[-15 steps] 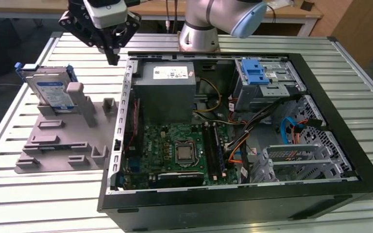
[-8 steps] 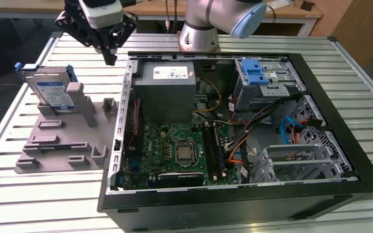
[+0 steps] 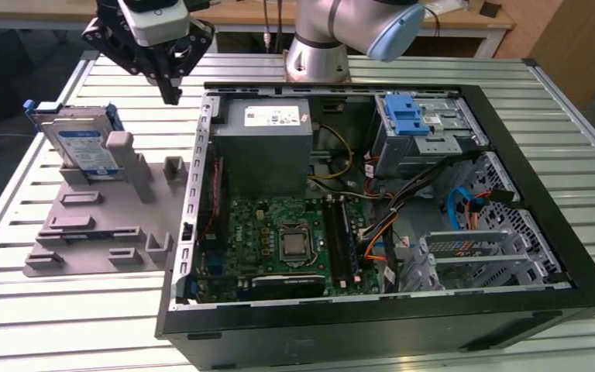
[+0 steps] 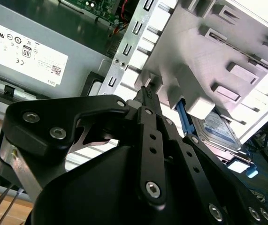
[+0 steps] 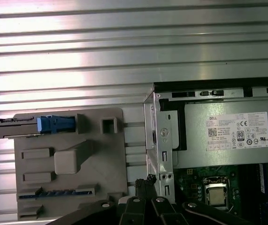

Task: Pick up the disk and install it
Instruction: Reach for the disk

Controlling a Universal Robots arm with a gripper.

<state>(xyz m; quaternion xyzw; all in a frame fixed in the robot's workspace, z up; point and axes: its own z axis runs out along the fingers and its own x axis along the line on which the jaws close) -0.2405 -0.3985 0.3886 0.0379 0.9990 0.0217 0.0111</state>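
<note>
The disk (image 3: pixel 78 146), silver-grey with a white-and-blue label and a blue carrier, stands on edge in a slot at the back of a grey holder block (image 3: pixel 101 232) on the exterior view's left. My gripper (image 3: pixel 170 94) hangs above the table between that block and the computer case, to the exterior view's right of the disk and apart from it. Its black fingers meet at the tips with nothing between them. The first wrist view shows the disk (image 5: pixel 11 127) edge-on and the gripper (image 5: pixel 149 179). In the second wrist view the disk (image 4: pixel 218 129) lies beyond the gripper (image 4: pixel 146 92).
An open black computer case (image 3: pixel 545 194) lies on the slatted metal table (image 3: pixel 70 325). Inside are a grey power supply (image 3: pixel 266 132), a motherboard (image 3: pixel 276 240) and a silver drive cage with a blue latch (image 3: pixel 414 116). The arm's base (image 3: pixel 316 62) stands behind the case.
</note>
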